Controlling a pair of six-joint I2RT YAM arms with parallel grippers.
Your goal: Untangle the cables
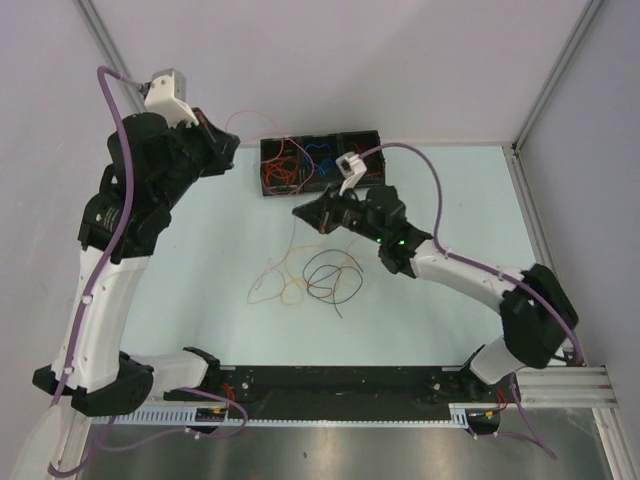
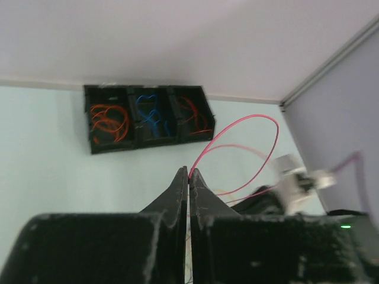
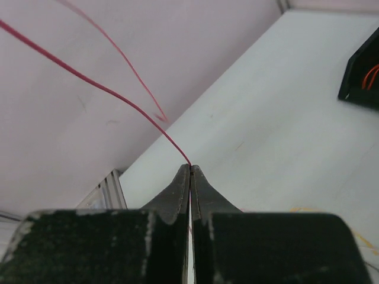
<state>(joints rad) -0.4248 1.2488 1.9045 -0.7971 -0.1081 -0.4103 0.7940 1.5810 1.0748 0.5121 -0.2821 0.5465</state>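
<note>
Looks like the pull-one-out step: lifting a red cable (image 3: 89, 81) away from the heap of cables (image 1: 305, 275), orange-yellow and black, curled across each other in the middle of the desk (image 1: 450, 200).

Pinched tight at the tips of the left hand (image 2: 189, 173), up high near the far left corner. Pinched tight at the tips of the right hand (image 3: 190, 167) too, lower down, just in front of the middle of the far edge.

Runs mostly side to side along the far edge, from one hand to the other. Not pulled straight: bows out in a big soft loop in between. Seems to drop from the right hand toward the heap, but too thin to tell for sure.

Against the far edge, a black tray (image 2: 112, 147) with three boxes: orange cables (image 2: 108, 123) in the box nearest the left edge, blue cables (image 2: 151, 112) in the middle, red cables (image 2: 190, 115) nearest the right edge.

Next, most likely: draw the red cable clear of the heap, then carry it to the red box. Go slow and watch for snags: easy to drag the other curls along with something so thin and floppy.
</note>
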